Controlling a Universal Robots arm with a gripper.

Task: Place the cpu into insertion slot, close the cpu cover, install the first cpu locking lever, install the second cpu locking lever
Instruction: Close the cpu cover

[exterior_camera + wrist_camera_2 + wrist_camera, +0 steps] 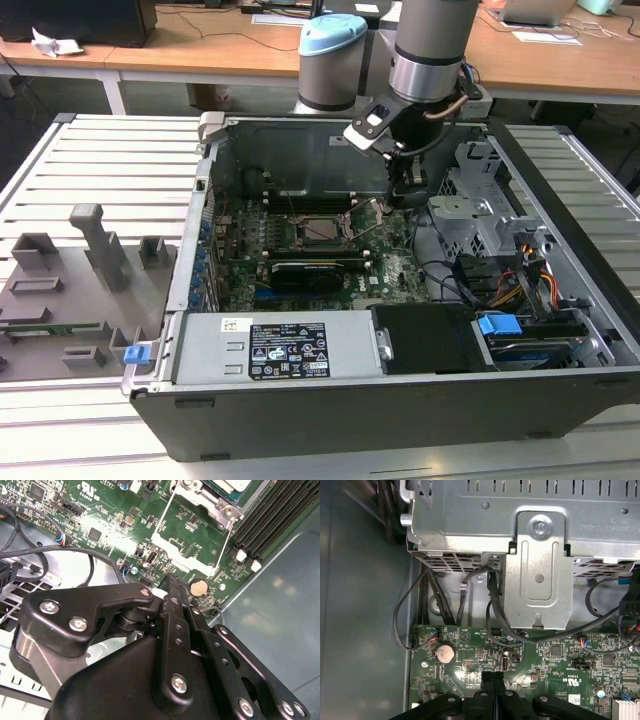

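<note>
Cpu [322, 229] sits in socket [303, 238]; both wire levers [162, 512] stand unlatched, so cover-and-lever stage, I judge; gripper [171, 584] pressed together, empty, just beside coin battery [199, 587]; levers want downward push, tucked under hooks.

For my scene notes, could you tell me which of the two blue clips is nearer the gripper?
The blue clip inside the case, on the exterior view's right; the other clip sits outside it, on that view's left.
</note>
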